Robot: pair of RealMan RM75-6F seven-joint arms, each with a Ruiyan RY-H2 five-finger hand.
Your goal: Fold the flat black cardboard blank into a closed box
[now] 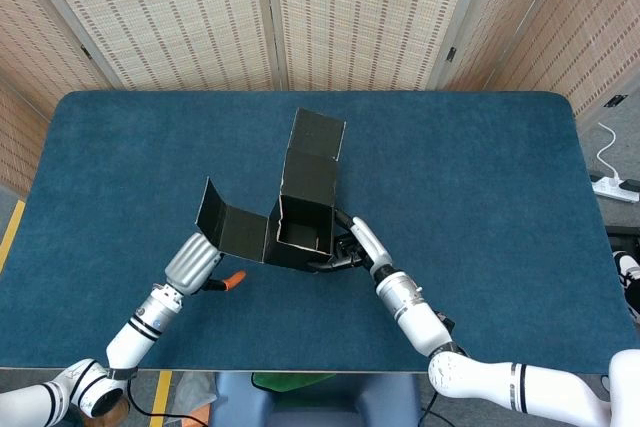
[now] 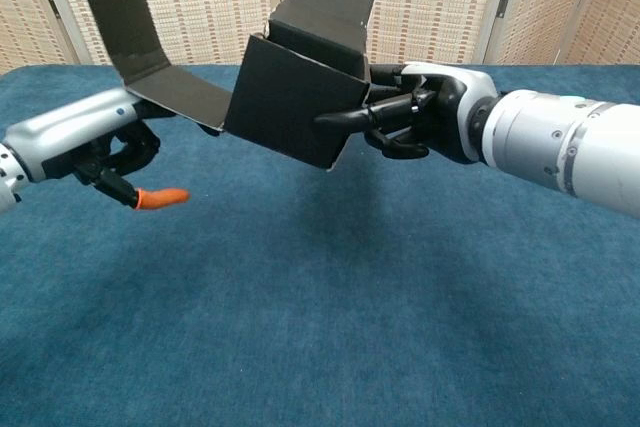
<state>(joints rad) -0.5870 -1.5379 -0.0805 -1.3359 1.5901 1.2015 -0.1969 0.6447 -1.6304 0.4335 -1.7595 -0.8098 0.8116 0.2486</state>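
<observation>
In the head view, the black cardboard box (image 1: 303, 222) is in the middle of the blue table (image 1: 480, 177), half formed. Its top is open and inside I see only dark walls, nothing in it. The right hand (image 1: 352, 247) pinches the right wall of the box. The left hand (image 1: 193, 262) is under the long side flap (image 1: 228, 227), which bends upward at its far-left end. I cannot tell if this hand touches the flap.

In the chest view, the box is lifted above the table and tilted. The right hand (image 2: 415, 122) holds it only by one thin wall, so I think the box can twist or slip out. The left hand (image 2: 105, 152) has its fingers curled, holding nothing. If it pushes the flap (image 2: 150, 52) too hard, the box can turn in the grip, or the lid panel (image 2: 325, 7) behind can fold the wrong way.
</observation>
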